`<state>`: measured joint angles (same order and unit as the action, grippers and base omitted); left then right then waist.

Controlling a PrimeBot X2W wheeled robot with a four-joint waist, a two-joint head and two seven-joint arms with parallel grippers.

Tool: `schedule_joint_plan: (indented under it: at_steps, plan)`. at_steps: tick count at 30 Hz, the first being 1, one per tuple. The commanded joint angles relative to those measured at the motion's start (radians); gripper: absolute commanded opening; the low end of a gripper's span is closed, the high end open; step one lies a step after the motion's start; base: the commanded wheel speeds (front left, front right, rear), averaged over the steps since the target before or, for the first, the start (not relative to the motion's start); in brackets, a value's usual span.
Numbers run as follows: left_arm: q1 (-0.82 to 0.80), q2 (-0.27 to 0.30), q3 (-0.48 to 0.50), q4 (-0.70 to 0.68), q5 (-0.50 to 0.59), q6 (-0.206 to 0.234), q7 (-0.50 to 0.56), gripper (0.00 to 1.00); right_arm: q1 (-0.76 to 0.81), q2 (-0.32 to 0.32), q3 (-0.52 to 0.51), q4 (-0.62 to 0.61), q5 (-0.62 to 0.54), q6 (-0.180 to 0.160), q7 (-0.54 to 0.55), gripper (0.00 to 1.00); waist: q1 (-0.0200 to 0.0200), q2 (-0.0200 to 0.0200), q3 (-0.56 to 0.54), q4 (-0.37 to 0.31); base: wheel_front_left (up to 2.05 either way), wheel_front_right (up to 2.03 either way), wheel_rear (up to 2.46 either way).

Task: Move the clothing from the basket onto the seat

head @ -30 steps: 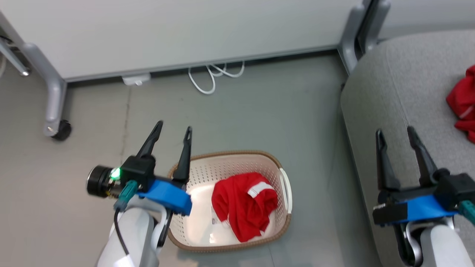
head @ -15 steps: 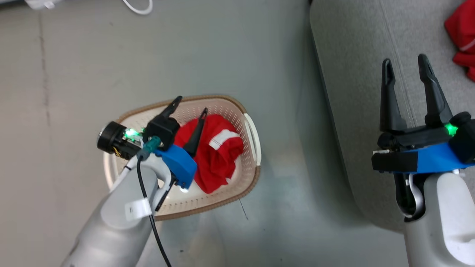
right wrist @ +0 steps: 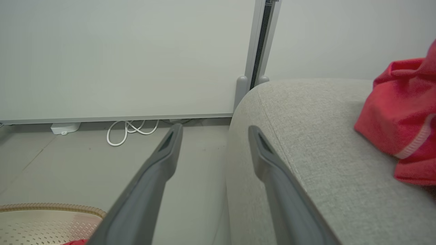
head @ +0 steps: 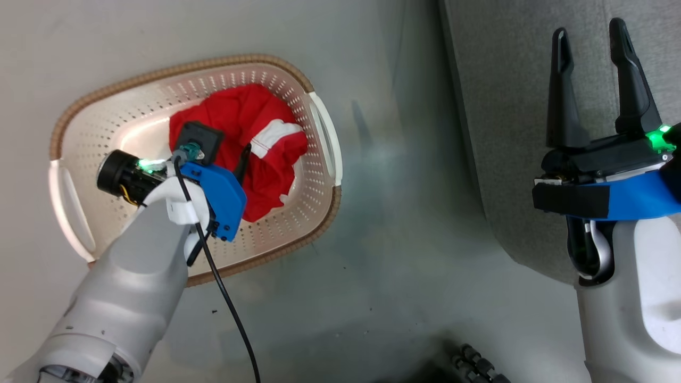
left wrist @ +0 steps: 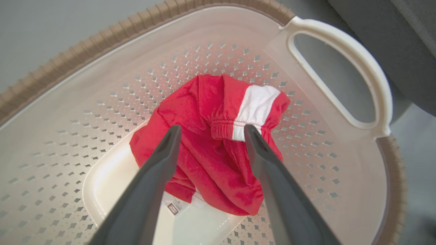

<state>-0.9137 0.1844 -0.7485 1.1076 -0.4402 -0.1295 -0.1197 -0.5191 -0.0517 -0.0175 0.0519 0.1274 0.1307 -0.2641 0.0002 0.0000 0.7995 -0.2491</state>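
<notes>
Down on the grey floor (head: 404, 229), close beside the grey upholstered seat (head: 505, 106), the oval laundry basket (head: 181, 66) holds one crumpled red garment (head: 250, 111), bunched toward the handle (head: 323, 135) on that side. The left claw (left wrist: 212, 131) reaches steeply down into the basket, its two dark fingers spread wide and empty, straddling the garment's top fold beside the white trim band (left wrist: 255, 103); whether the tips touch the cloth I cannot tell. That spread looks meant to take a thick bunch of fabric in one pinch. The right claw (head: 588, 32) hangs wide and empty over the seat's rounded edge, kept clear of the work, I'd guess. A second red garment (right wrist: 402, 112) already lies on the seat, so the job looks about half done.

Against half a second earlier, the robot's head has tipped further down, so the whole picture has shifted. Beyond that, the left arm (head: 138, 255) has sunk deeper into the basket, its fingers now pointing down at the garment rather than slanting across it. Both claws are as wide as before.
</notes>
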Motion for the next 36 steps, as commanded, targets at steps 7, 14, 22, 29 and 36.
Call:
schedule_joint_plan:
  at_steps: [7,14,22,29,36]
  plan:
    - [-0.070,0.012,-0.040,0.062,-0.095,-0.001,0.108,1.00,-0.046,0.002,0.012,-0.022,0.009,0.000,-0.001,1.00,-0.0002,0.0000,0.102,-0.017,0.00,0.00,0.00]
    - [-0.113,0.019,-0.035,0.116,-0.162,-0.001,0.182,1.00,-0.059,0.002,0.026,-0.051,0.013,0.000,-0.001,1.00,-0.0002,0.0000,0.161,-0.026,0.00,0.00,0.00]
    - [-0.160,0.020,-0.035,0.137,-0.204,-0.001,0.202,1.00,-0.071,0.002,0.037,-0.088,0.023,0.000,-0.001,1.00,-0.0002,0.0000,0.231,-0.038,0.00,0.00,0.00]
    - [-0.198,0.017,-0.054,0.149,-0.208,-0.001,0.185,1.00,-0.077,0.002,0.042,-0.104,0.027,0.000,-0.001,1.00,-0.0002,0.0000,0.271,-0.042,0.00,0.00,0.00]
    - [-0.196,0.004,-0.096,0.151,-0.195,-0.001,0.170,0.00,-0.080,0.002,0.039,-0.097,0.031,0.000,-0.001,1.00,-0.0002,0.0000,0.272,-0.041,0.00,0.00,0.00]
